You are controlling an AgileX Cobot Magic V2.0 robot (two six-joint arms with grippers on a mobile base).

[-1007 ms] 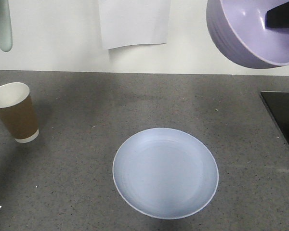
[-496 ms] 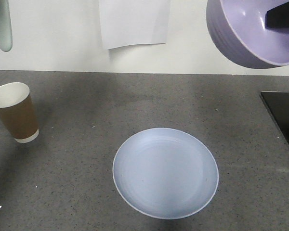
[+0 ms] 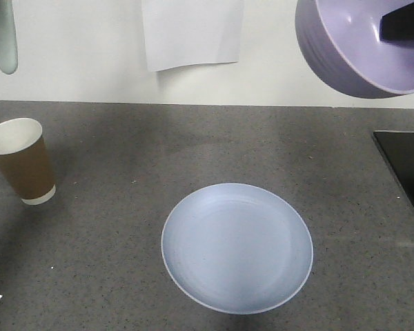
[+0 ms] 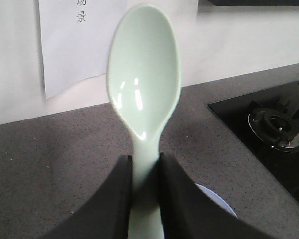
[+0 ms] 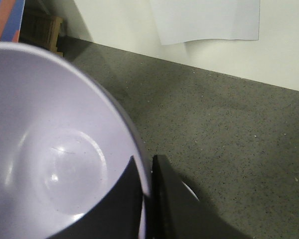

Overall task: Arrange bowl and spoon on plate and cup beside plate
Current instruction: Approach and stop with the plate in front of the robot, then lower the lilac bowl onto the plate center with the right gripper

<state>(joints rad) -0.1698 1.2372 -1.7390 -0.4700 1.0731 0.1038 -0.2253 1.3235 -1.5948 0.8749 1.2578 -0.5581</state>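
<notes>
The left gripper (image 4: 144, 164) is closed narrow on the handle of the spoon (image 4: 143, 74), holding it high over the bench (image 3: 159, 145) with the scoop pointing up. The right gripper (image 5: 147, 167) pinches the rim of the bowl (image 5: 55, 149), one finger inside and one outside, and the bowl hangs tilted in the air at the right rear. The plate (image 3: 237, 247) lies flat at the middle front. The cup (image 3: 22, 161) stands upright well to its left. A sheet of paper (image 3: 192, 33) hangs on the wall, and a black hob (image 3: 408, 169) sits at the right edge, apart from the plate.
</notes>
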